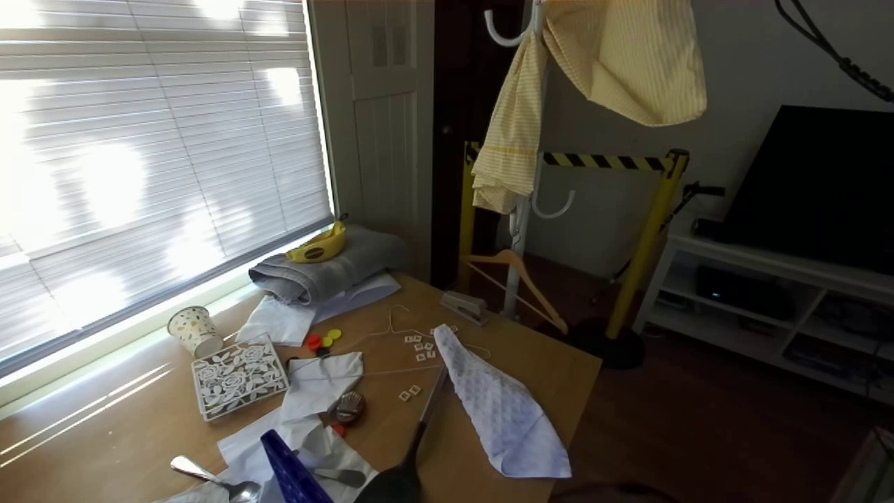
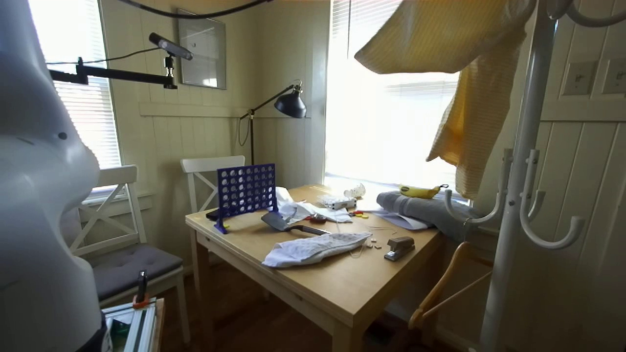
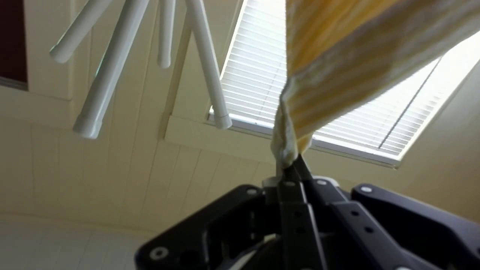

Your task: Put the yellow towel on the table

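Black metal pincer [image 3: 296, 167] closed on one bunched end of a striped pale-yellow cloth towel [image 3: 345, 82]; in the wrist view the towel stretches away from it, to the right. In an exterior view, the towel appears draped on a tall white coat stand [image 2: 530, 107], right of the squared brown wooden counter [image 2: 337, 283]. Its loose tail [image 2: 481, 127] points down, long axis near vertical; freeing it likely comes first, then moving left.
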Robot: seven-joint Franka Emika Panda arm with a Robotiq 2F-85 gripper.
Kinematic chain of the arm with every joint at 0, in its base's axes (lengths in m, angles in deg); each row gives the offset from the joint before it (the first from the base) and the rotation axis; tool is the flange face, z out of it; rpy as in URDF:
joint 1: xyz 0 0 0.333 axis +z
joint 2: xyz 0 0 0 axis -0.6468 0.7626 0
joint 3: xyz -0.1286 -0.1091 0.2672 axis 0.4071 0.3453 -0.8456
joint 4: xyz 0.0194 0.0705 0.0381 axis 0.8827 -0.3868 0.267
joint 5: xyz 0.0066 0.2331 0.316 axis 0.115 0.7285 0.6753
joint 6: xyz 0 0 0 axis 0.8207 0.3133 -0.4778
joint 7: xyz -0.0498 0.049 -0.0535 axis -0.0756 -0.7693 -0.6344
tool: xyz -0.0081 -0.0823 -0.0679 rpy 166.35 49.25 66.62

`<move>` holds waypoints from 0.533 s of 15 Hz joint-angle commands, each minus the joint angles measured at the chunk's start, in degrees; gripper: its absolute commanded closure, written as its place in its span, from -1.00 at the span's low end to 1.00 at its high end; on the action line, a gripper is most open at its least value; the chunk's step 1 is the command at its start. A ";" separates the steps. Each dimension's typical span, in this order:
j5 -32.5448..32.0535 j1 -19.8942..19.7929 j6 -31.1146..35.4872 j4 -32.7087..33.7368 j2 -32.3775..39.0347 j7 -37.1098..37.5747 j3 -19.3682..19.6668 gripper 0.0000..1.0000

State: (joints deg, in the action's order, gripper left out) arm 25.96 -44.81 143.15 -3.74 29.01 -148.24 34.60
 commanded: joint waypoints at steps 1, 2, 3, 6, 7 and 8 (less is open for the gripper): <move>-0.03 0.33 2.67 1.42 0.83 -0.84 -0.52 1.00; -0.08 0.46 3.38 1.94 1.30 -0.97 -0.82 0.98; -0.08 0.48 3.32 1.71 1.37 -0.97 -0.85 0.98; -0.08 0.37 3.29 1.56 1.34 -0.97 -0.70 0.98; -0.08 0.37 3.29 1.56 1.34 -0.97 -0.71 0.98; -0.08 0.37 3.29 1.56 1.34 -0.97 -0.71 1.00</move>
State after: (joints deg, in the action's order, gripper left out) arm 25.89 -44.44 146.44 -2.17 30.35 -149.20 33.89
